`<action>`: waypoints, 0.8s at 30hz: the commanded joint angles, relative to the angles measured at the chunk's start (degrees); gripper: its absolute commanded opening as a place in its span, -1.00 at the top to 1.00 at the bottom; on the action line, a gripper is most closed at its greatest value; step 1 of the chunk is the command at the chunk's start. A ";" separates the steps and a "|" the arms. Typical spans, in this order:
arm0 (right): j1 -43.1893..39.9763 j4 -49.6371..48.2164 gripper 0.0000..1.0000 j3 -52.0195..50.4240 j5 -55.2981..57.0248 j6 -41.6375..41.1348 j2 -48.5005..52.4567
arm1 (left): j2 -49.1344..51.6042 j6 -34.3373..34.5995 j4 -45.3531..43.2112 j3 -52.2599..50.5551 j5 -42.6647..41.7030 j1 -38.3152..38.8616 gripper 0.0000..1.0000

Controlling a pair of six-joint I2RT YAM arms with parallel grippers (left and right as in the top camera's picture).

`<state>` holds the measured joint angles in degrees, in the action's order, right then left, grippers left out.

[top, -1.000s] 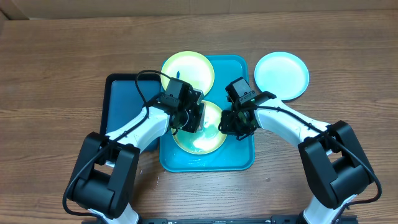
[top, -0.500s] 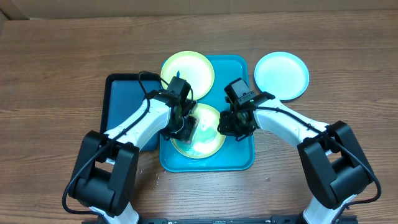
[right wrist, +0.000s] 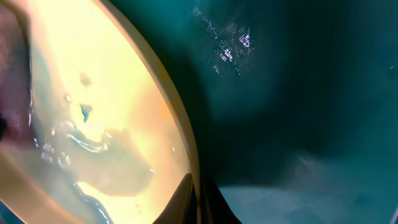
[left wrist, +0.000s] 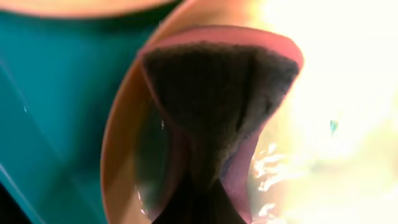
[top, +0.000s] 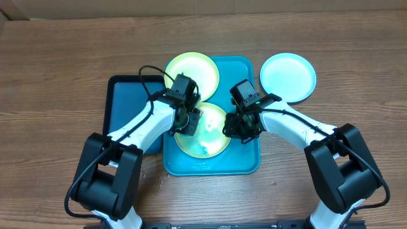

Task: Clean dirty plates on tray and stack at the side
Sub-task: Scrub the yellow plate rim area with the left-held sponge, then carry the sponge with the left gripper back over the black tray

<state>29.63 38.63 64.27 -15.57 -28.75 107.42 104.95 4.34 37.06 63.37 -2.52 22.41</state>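
The turquoise tray (top: 245,162) holds two plates. The near plate (top: 210,143) is wet, with a small blue smudge (right wrist: 84,112). My left gripper (top: 189,123) is shut on a pink sponge with a dark scrub face (left wrist: 214,87) and presses it on this plate's left part (left wrist: 348,112). My right gripper (top: 230,130) is shut on the plate's right rim (right wrist: 196,186), one finger on each side. The far plate (top: 191,70) lies at the tray's back left. A third plate (top: 287,76) lies on the table to the right of the tray.
A dark navy tray (top: 124,105) lies against the turquoise tray's left side, under my left arm. The wooden table (top: 57,57) surrounds everything. The turquoise tray floor (right wrist: 298,112) shows beside the held rim.
My left gripper slid the sponge toward the plate's near left, then back toward its far left. The right gripper has kept its hold on the rim without moving.
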 commanded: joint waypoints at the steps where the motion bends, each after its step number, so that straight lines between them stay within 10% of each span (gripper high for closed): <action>1: 0.04 0.15 0.92 -0.31 0.09 0.28 -0.15 | 4.04 0.85 -1.40 -0.09 2.47 -0.31 0.92; 24: 0.04 0.02 0.92 -0.31 0.09 0.28 -0.15 | 11.67 0.17 -5.35 1.73 -28.41 -0.22 0.92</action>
<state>29.28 38.83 64.27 -14.57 -29.41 107.42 111.04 4.12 30.44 66.65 -20.93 20.88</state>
